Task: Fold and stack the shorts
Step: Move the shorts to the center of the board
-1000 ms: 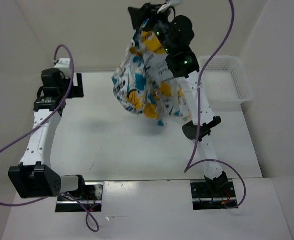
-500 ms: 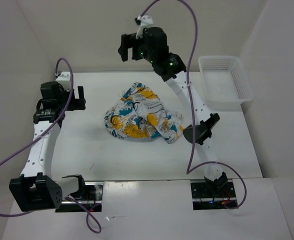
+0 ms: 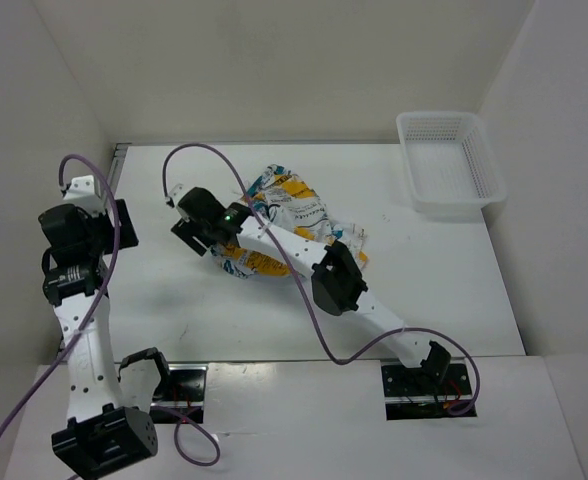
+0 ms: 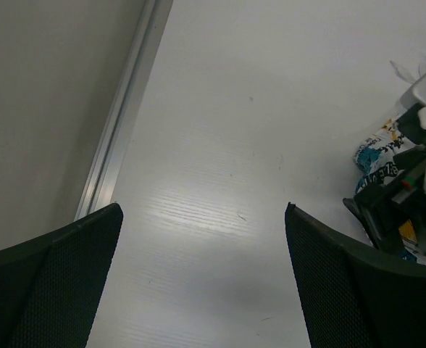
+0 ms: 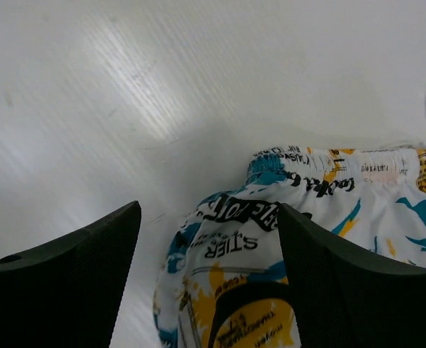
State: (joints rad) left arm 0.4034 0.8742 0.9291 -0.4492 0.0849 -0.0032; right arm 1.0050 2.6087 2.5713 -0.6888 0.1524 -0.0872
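The shorts (image 3: 292, 222) lie in a crumpled heap on the middle of the table, white with teal, yellow and black print. My right arm reaches across the heap, and my right gripper (image 3: 182, 218) sits low at its left edge. In the right wrist view the right gripper (image 5: 209, 210) is open, with a fold of the shorts (image 5: 271, 254) between its fingers (image 5: 68, 275), not pinched. My left gripper (image 3: 122, 225) hangs open at the table's left side. Only bare table shows between the left gripper's (image 4: 203, 210) jaws, with the shorts (image 4: 376, 156) off to its right.
A white mesh basket (image 3: 479, 165) stands at the back right corner of the table. A metal rail (image 4: 122, 116) runs along the table's left edge by the side wall. Purple cables loop over both arms.
The right gripper let the shorts drop from high at the back onto the table, then swung down to the heap's left edge. The left arm drew back toward the left wall.
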